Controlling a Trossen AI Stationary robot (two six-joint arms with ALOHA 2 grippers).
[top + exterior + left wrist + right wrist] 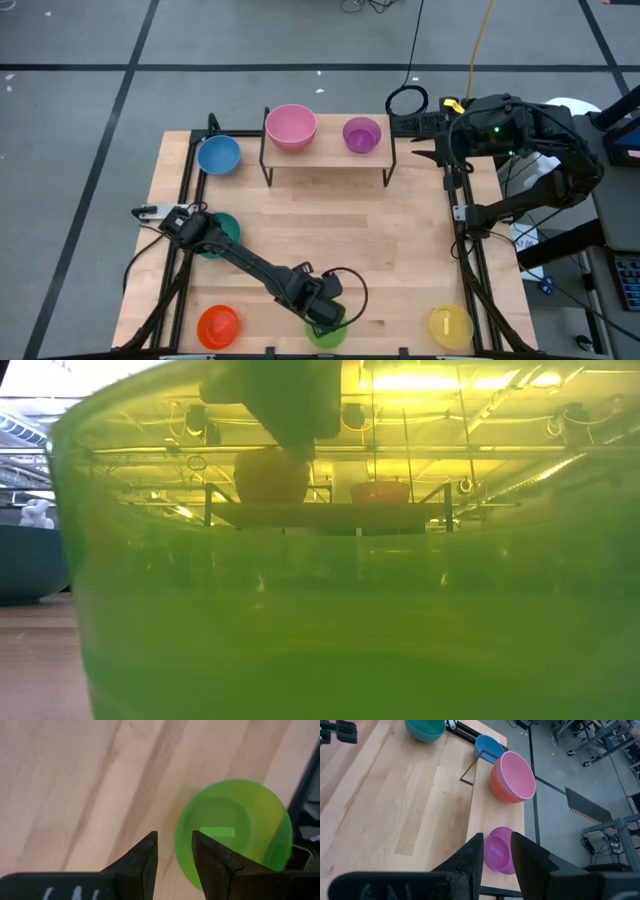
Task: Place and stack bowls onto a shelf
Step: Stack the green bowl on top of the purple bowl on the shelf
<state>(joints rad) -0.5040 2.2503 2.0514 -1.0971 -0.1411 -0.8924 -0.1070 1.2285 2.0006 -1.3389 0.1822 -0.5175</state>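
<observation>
Below, the left end effector [174,862], fingers apart, hovers over the glossy round green bowl [235,827].

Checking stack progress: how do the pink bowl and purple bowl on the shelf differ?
The pink round plastic bowl sits nested in an orange-red bowl; the purple round plastic bowl sits alone. In the high view the pink one is at the left end of the light wooden shelf, the purple one toward its right end. Both are upright on the shelf.
</observation>
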